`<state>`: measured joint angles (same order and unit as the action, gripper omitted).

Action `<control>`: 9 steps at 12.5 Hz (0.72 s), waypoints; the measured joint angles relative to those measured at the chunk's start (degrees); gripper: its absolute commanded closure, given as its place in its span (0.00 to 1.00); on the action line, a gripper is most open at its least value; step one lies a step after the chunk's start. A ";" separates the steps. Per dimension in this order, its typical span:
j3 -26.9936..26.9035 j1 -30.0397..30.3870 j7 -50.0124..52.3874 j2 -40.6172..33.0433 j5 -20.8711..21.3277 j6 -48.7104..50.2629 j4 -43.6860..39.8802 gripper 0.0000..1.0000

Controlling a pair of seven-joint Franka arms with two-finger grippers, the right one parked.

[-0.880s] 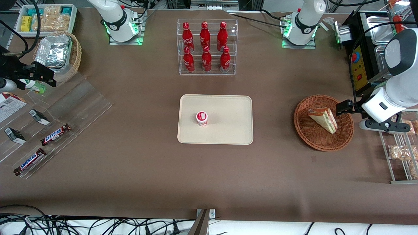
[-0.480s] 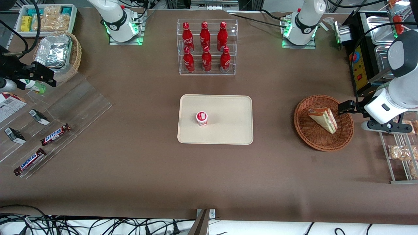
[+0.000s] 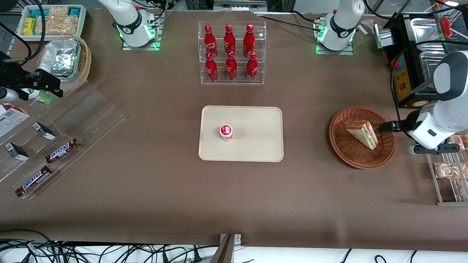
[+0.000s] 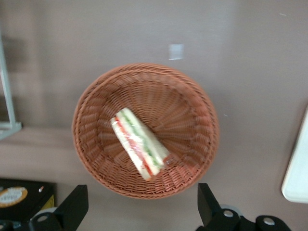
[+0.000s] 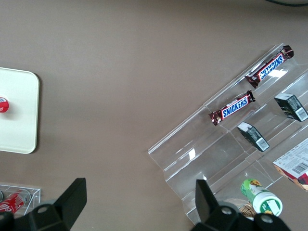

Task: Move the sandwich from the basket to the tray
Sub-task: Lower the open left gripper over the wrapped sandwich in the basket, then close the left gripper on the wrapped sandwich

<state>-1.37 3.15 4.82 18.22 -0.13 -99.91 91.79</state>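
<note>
One brown table [image 3: 146, 190] is carrying everything. One cream tray [image 3: 256, 146] is lying well away from the fingers, toward the parked arm's end, with one small red-lidded cup [image 3: 226, 132] standing on it. One rack [image 3: 231, 53] is holding six red bottles. One round wicker basket [image 3: 345, 153] is sitting just beside the gripper [image 4: 139, 211], whose two fingers [image 4: 74, 204] are gaping wide and holding nothing. One wrapped sandwich [image 3: 362, 133] is lying inside the basket, near the fingertips but apart from them
</note>
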 measured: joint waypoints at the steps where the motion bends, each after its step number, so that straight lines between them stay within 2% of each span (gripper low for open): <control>1: -0.04 1.02 3.04 0.67 -0.01 -0.03 0.00 0.00; 4: 0.13 1.62 16.82 2.99 -0.02 -4.07 1.08 0.00; 6: 0.62 1.37 24.84 3.65 -0.01 -9.42 4.87 0.00; 9: 0.88 0.91 29.48 3.75 0.41 -15.53 10.77 0.00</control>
<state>-0.49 4.06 34.29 21.97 0.28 -115.44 102.56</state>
